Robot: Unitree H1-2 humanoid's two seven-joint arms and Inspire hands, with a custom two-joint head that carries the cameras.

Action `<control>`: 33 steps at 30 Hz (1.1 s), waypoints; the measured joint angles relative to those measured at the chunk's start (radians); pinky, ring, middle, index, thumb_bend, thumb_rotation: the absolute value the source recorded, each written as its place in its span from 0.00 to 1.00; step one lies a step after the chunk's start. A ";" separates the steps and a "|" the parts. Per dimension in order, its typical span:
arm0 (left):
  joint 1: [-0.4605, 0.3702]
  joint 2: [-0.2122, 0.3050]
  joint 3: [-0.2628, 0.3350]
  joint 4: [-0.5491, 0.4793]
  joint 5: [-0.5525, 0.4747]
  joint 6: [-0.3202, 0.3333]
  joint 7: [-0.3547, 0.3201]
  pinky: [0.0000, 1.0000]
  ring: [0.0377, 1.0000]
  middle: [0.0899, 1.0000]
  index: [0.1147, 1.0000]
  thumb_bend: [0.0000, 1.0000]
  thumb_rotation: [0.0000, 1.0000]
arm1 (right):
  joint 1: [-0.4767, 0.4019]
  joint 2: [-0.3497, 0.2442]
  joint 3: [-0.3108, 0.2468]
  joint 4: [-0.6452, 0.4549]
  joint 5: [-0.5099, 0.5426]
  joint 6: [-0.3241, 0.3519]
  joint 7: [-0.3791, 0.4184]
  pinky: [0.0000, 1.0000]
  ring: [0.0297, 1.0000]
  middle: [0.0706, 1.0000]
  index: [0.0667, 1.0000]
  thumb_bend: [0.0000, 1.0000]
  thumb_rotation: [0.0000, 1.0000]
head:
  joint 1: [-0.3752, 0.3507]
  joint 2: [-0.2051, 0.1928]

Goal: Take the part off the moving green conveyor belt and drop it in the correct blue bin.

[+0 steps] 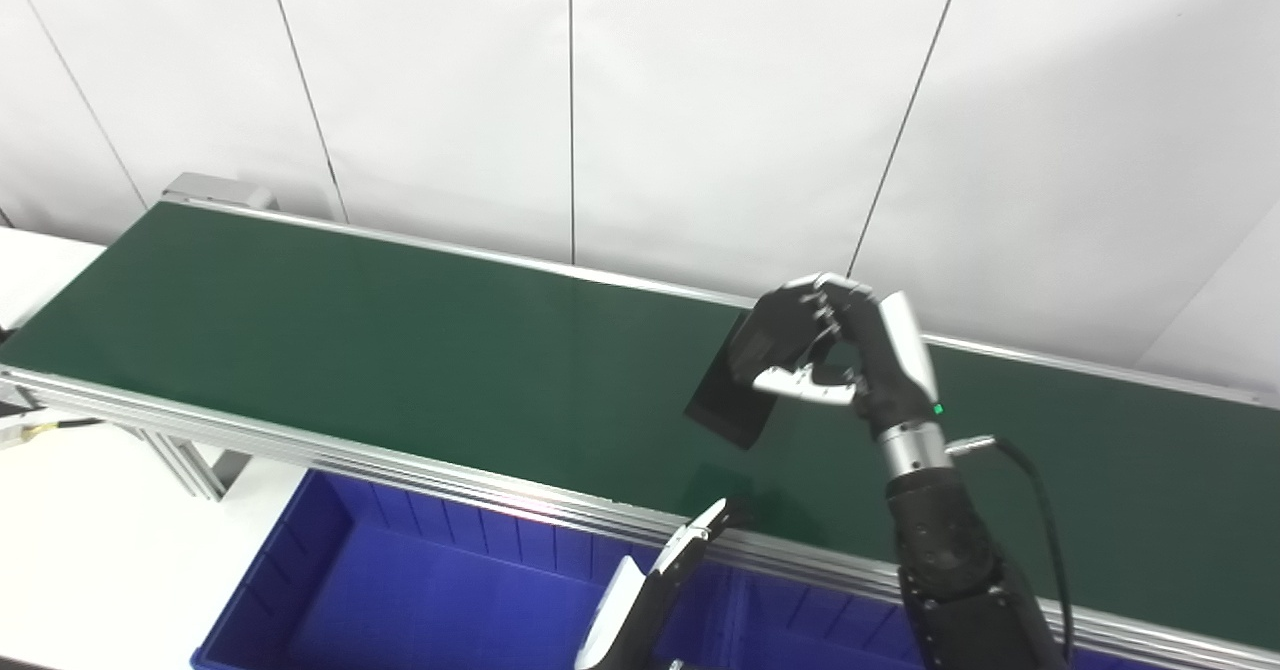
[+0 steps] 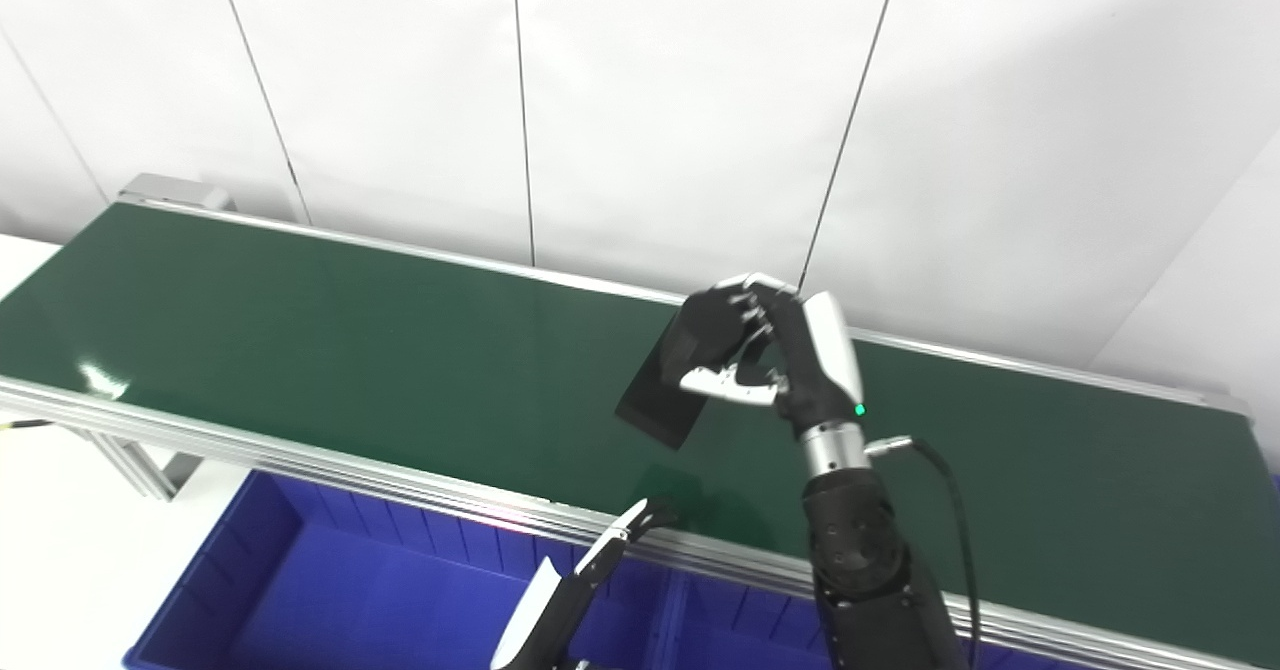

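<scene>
A flat black rectangular part point(image 1: 733, 397) hangs tilted above the green conveyor belt point(image 1: 350, 320), pinched at its upper end by my right hand point(image 1: 835, 350). The right hand is shut on the part, thumb under and fingers over it, lifted clear of the belt surface near the far rail. My left hand point(image 1: 655, 575) pokes up from the bottom edge over the near rail, fingers straight and together, holding nothing. In the right eye view the part point(image 2: 665, 390) and the right hand point(image 2: 770, 350) appear the same way.
A blue bin point(image 1: 380, 590) lies below the near aluminium rail point(image 1: 300, 445), with a second blue compartment point(image 1: 800, 630) to its right behind a divider. A white wall stands behind the belt. The white tabletop point(image 1: 80, 530) shows at the left.
</scene>
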 measured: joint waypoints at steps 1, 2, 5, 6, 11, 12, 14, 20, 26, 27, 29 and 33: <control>0.004 0.007 0.004 -0.009 -0.010 0.000 -0.008 1.00 0.97 0.91 0.95 0.94 1.00 | 0.010 0.002 -0.005 -0.033 0.001 0.018 0.003 0.27 0.35 0.45 0.52 0.51 0.00 | -0.009 0.014; 0.006 0.014 0.010 -0.016 -0.015 0.000 -0.014 1.00 0.97 0.92 0.96 0.94 1.00 | 0.021 0.004 -0.012 -0.064 0.002 0.038 0.006 0.27 0.35 0.45 0.52 0.51 0.00 | -0.027 0.034; 0.012 0.020 0.047 -0.047 -0.035 0.000 -0.042 1.00 0.96 0.91 0.98 0.94 1.00 | 0.037 0.011 -0.032 -0.138 0.005 0.093 0.010 0.28 0.35 0.46 0.52 0.51 0.00 | -0.061 0.066; 0.015 0.020 0.060 -0.064 -0.038 0.000 -0.054 1.00 0.96 0.90 0.98 0.95 1.00 | 0.041 0.014 -0.039 -0.164 0.013 0.106 0.011 0.27 0.35 0.46 0.52 0.51 0.00 | -0.075 0.078; 0.023 0.020 0.109 -0.113 -0.068 0.000 -0.115 0.97 0.94 0.87 0.96 0.86 1.00 | 0.078 0.022 -0.075 -0.265 0.036 0.158 0.023 0.27 0.35 0.46 0.53 0.51 0.00 | -0.115 0.139; 0.024 0.021 0.114 -0.124 -0.075 0.000 -0.124 0.96 0.93 0.87 0.96 0.85 1.00 | 0.092 0.020 -0.079 -0.282 0.034 0.165 0.024 0.27 0.34 0.45 0.53 0.51 0.00 | -0.117 0.141; 0.025 0.021 0.139 -0.148 -0.077 -0.001 -0.149 0.93 0.92 0.86 0.95 0.85 1.00 | 0.118 0.014 -0.088 -0.302 0.028 0.187 0.028 0.27 0.34 0.45 0.54 0.51 0.00 | -0.126 0.156; 0.024 0.011 0.217 -0.220 -0.078 0.004 -0.223 0.90 0.89 0.85 0.94 0.86 1.00 | 0.196 -0.039 -0.117 -0.369 0.016 0.208 0.039 0.28 0.35 0.46 0.52 0.51 0.00 | -0.149 0.213; 0.025 -0.014 0.269 -0.285 -0.108 0.032 -0.288 0.85 0.88 0.86 0.94 0.82 1.00 | 0.266 -0.056 -0.121 -0.455 -0.005 0.228 0.050 0.27 0.35 0.45 0.53 0.51 0.00 | -0.196 0.262; 0.025 -0.018 0.276 -0.292 -0.119 0.038 -0.295 0.84 0.88 0.85 0.94 0.80 1.00 | 0.283 -0.057 -0.123 -0.470 -0.006 0.231 0.051 0.27 0.35 0.45 0.53 0.51 0.00 | -0.204 0.274; 0.026 -0.024 0.290 -0.310 -0.123 0.051 -0.312 0.84 0.88 0.85 0.94 0.81 1.00 | 0.323 -0.062 -0.128 -0.508 -0.013 0.238 0.053 0.26 0.35 0.45 0.53 0.51 0.00 | -0.206 0.276; 0.027 -0.025 0.311 -0.340 -0.140 0.086 -0.348 0.83 0.89 0.85 0.94 0.83 1.00 | 0.396 -0.080 -0.140 -0.570 -0.023 0.256 0.068 0.26 0.35 0.45 0.53 0.51 0.00 | -0.219 0.311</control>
